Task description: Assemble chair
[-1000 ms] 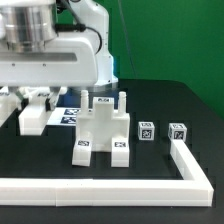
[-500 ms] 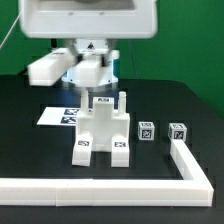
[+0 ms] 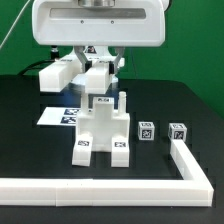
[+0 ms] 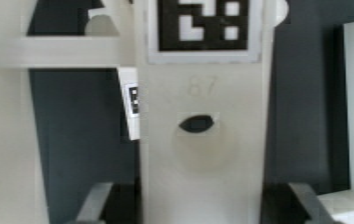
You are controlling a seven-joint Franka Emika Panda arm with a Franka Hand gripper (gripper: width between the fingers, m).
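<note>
Fingers point(image 4: 99, 205) of the hand point(image 4: 204, 205) press in from both sides on a white framed part point(image 4: 200, 150), pinching one of its two side posts. That post has a square black-and-white tag at one end and a small dark hole halfway along. In the exterior view the hand point(image 3: 97, 60) hangs under the big white robot arm point(image 3: 95, 20). The white framed part point(image 3: 60, 73) is lifted off the surface and tilted, reaching toward the exterior view's left. Directly below it stands the chair point(image 3: 100, 135), a blocky white assembly on the black surface point(image 3: 40, 150), with two thin posts rising from its top and tags on its two front feet. Whether the held part touches the chair's top cannot be told. Behind the chair lies the marker board point(image 3: 62, 116). At the exterior view's right sit two small tagged cubes point(image 3: 146, 129), apart from the chair. The L-shaped rail point(image 3: 100, 187) borders the front and right.
</note>
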